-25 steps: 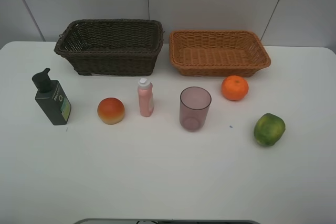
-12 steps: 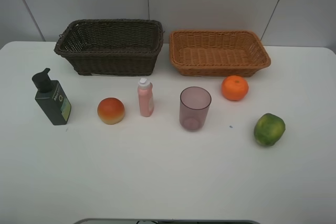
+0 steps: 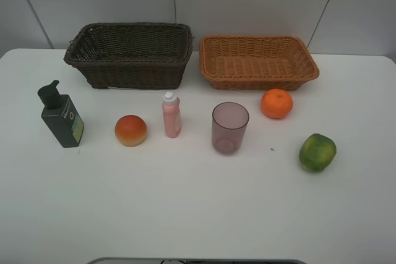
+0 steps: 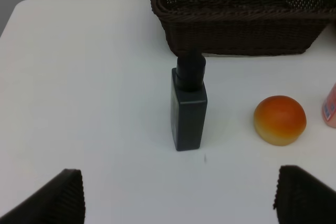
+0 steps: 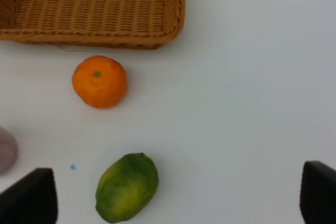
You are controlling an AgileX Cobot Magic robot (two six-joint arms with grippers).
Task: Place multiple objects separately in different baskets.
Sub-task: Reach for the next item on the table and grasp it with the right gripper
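Showing the sorting layout w/ nothing yet binned: all six objs. are being displayed on the white table (image 3: 185, 214); both baskets are being shown empty. Positions are being given rel. to the purple cup (image 3: 229, 128). On its L side the pink bottle (image 3: 171, 115), the peach-like fruit (image 3: 130, 130) and the dark green pump bottle (image 3: 62, 119) are being lined up, in that order outward. On its R side the orange (image 3: 276, 103) is being shown near, the green fruit (image 3: 317, 152) farther out and closer to the robot. Behind the cup the dark brown basket (image 3: 130, 72) is being seen back-L and the tan basket (image 3: 260, 80) back-R, just beside each other.

L gripper (image 4: 181, 203): jaws are being held wide apart, nothing between them. R gripper (image 5: 173, 198): likewise spread, empty. Neither arm is being caught by the high view.

Key relation: the pump bottle is being framed almost dead ahead of the L jaws, upright, long axis vertical, w/ the dark brown basket directly beyond it; the peach-like fruit is being seen off toward the cup side. The green fruit is being framed closest to the R jaws, long axis slightly oblique to the approach line. On this evidence the L arm is being judged nearer for the bottle, the R arm for the green fruit; a straight advance w/ a pinch across the bottle's narrow body is prob. being called for.
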